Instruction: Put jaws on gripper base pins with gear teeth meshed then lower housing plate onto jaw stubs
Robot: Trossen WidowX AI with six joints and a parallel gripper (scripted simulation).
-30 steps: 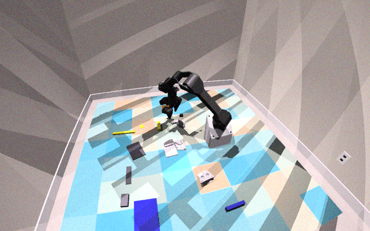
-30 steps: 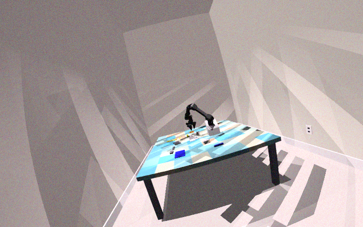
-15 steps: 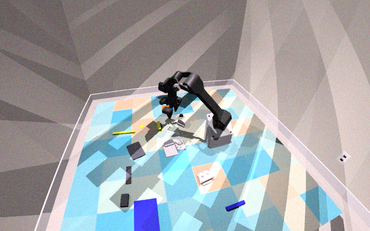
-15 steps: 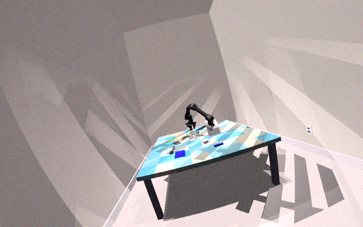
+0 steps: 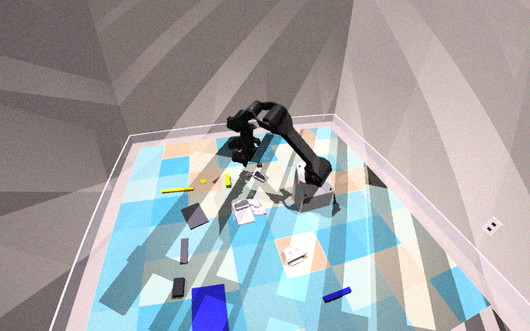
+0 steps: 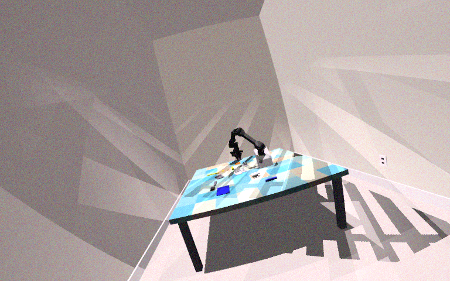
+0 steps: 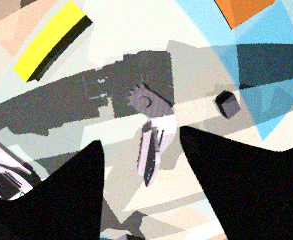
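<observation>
My gripper is open, its fingers about half apart, and hangs low over the far middle of the table. In the wrist view a pale jaw lies flat on the table between the two fingertips, its toothed round end in shadow at the top. There is a gap on each side of it and neither finger touches it. A white plate with another pale part on it lies nearer the middle. A white block-like part lies on a light square further forward.
A yellow bar, a longer yellow strip, a small dark cube and an orange block lie around the gripper. Grey slabs and blue blocks lie nearer the front. The arm's base stands to the right.
</observation>
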